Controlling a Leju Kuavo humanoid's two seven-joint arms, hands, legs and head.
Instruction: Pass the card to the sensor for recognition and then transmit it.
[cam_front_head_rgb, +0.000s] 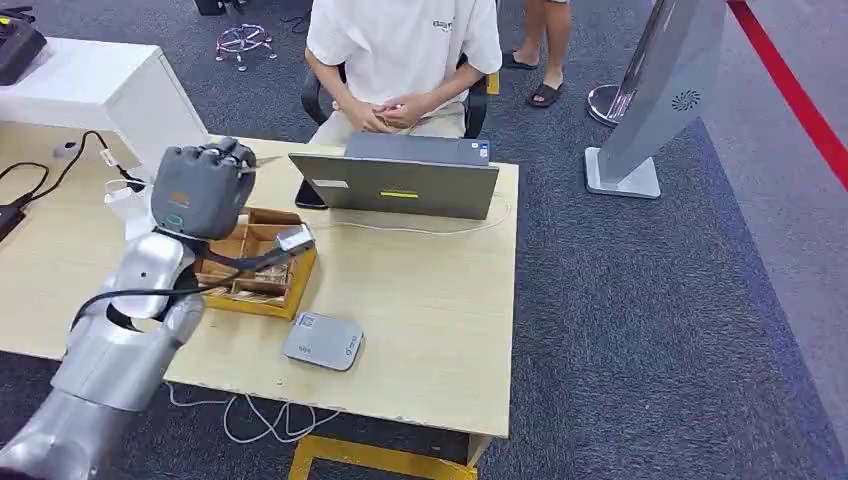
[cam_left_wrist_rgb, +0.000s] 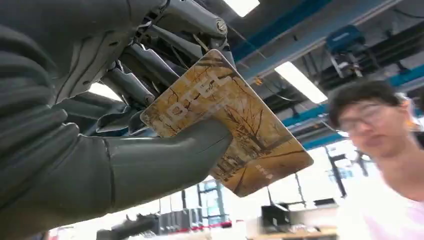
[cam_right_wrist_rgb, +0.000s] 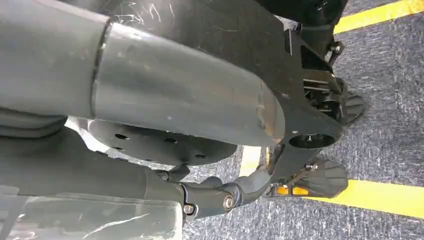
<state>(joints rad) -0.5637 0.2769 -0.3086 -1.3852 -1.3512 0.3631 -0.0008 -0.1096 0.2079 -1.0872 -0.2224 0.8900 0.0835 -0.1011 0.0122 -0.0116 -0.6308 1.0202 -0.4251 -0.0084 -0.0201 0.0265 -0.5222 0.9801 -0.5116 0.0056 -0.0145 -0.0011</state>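
1. The left robot hand (cam_left_wrist_rgb: 100, 150) pinches the gold card (cam_left_wrist_rgb: 235, 125) between thumb and fingers, raised above the wooden tray (cam_front_head_rgb: 262, 285).
2. The grey sensor (cam_front_head_rgb: 322, 341) lies on the tabletop (cam_front_head_rgb: 430, 310) near its front edge.
3. The right robot hand (cam_right_wrist_rgb: 165, 100) is open.
4. A laptop (cam_front_head_rgb: 400, 180) stands before a seated person (cam_front_head_rgb: 400, 60).

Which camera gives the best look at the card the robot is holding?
The left wrist view: the golden-brown patterned card shows large, pinched by the left hand. In the head view it sticks out from the raised left hand, seen nearly edge-on. The right wrist view faces carpeted floor.
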